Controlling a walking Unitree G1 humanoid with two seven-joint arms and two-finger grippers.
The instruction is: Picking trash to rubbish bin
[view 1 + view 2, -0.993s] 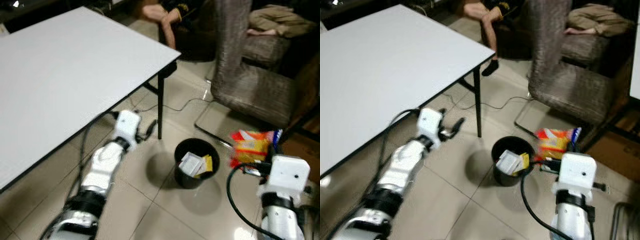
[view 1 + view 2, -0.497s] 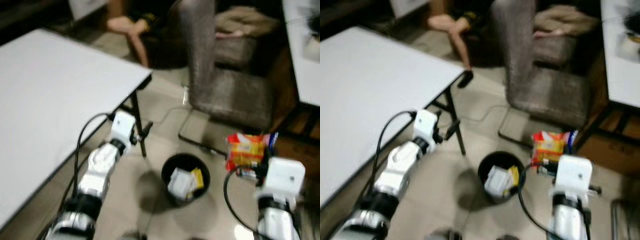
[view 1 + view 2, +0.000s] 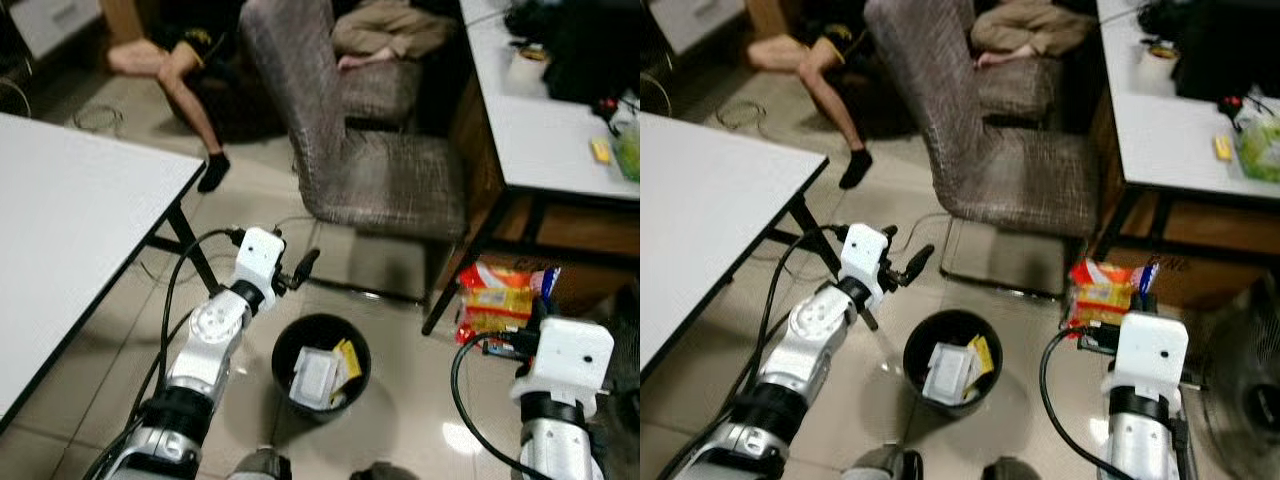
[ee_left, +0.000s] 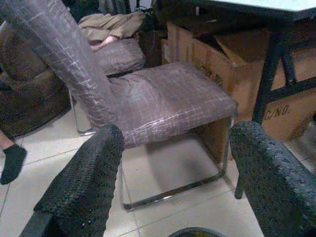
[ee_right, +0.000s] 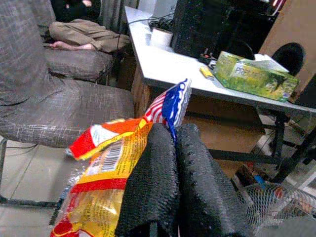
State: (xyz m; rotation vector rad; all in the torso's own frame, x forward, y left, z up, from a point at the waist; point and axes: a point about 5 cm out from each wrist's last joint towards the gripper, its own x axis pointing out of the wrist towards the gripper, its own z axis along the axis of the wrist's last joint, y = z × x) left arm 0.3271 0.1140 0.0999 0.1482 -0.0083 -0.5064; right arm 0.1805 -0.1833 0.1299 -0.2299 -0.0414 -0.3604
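A round black rubbish bin point(image 3: 320, 364) stands on the tiled floor with white and yellow paper inside. My right gripper point(image 5: 173, 173) is shut on a red and yellow snack bag point(image 3: 495, 301), held above the floor to the right of the bin, near my right wrist point(image 3: 567, 360). The bag point(image 5: 106, 177) hangs beside the pressed-together fingers point(image 5: 153, 187). My left gripper point(image 3: 300, 270) is open with nothing in it, held just above and behind the bin's left rim; its fingers point(image 4: 84, 182) stand wide apart facing the chair.
A grey-brown fabric chair point(image 3: 360, 150) on a metal frame stands behind the bin. A white table point(image 3: 70, 230) is at left, a white desk point(image 3: 540, 110) with a green tissue box point(image 5: 252, 74) at right. A person's legs point(image 3: 180, 70) reach down to the floor beyond.
The camera has swung to the right, so the table slid left and the desk came into view. The bin now lies nearer my left arm. The right gripper still holds the bag.
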